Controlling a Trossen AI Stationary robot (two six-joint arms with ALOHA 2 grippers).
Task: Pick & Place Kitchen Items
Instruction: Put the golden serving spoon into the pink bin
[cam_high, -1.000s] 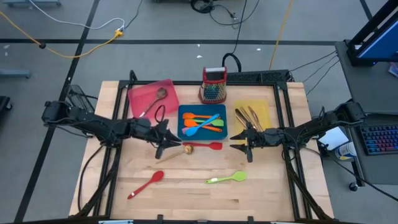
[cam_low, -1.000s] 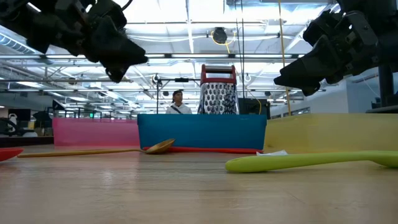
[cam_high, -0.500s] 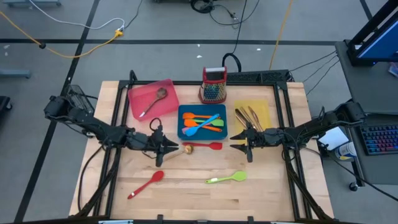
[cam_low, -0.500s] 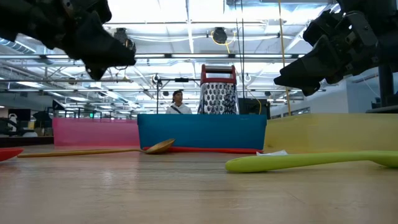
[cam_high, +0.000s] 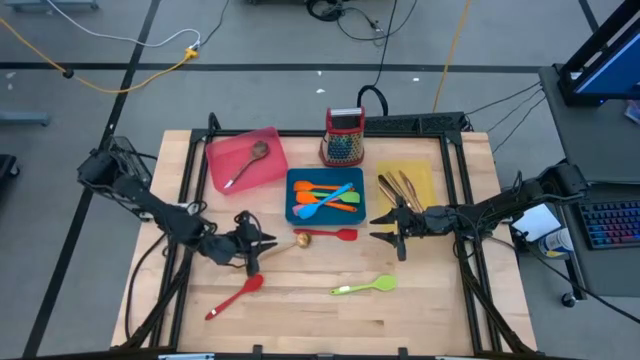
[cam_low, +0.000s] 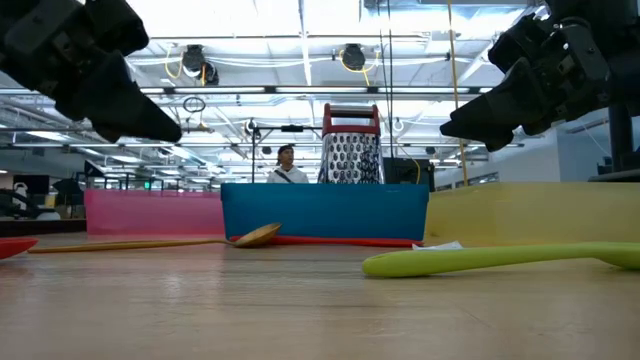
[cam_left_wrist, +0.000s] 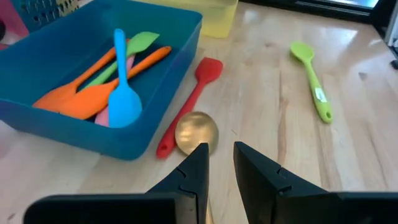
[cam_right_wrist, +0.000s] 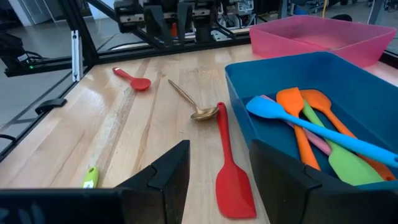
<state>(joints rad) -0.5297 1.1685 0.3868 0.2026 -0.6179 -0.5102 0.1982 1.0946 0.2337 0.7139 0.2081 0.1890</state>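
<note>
Nearest the lower edge of the high view, a red spoon (cam_high: 235, 296) lies at lower left of the wooden table (cam_high: 420, 320) and a green spoon (cam_high: 365, 286) at lower centre, both loose and well apart from any tray, so they are probably still to be sorted. Above them, at centre left, the left gripper (cam_high: 262, 243) hovers empty with its jaws a narrow gap apart, lined up just behind the bowl of the gold spoon (cam_high: 300, 238), seemingly to take its handle. Beside that bowl lies a red spatula (cam_high: 333, 234), parallel to the near wall of the blue tray (cam_high: 291, 197). At centre right the right gripper (cam_high: 386, 228) waits, jaws fairly wide and holding nothing, facing the red spatula. Farther up, the blue tray holds orange, pink, green and blue silicone utensils (cam_high: 326, 198), apparently grouped by material; the pink tray (cam_high: 225, 148) at upper left holds one spoon (cam_high: 246, 162), and the yellow tray (cam_high: 425, 180) at upper right holds copper-toned cutlery (cam_high: 398, 187). A box grater (cam_high: 344, 136) stands behind the blue tray. Beyond the table, the low view shows a bright hall with ceiling lights and a distant person (cam_low: 286, 166); grey floor and cables surround the rig.
</note>
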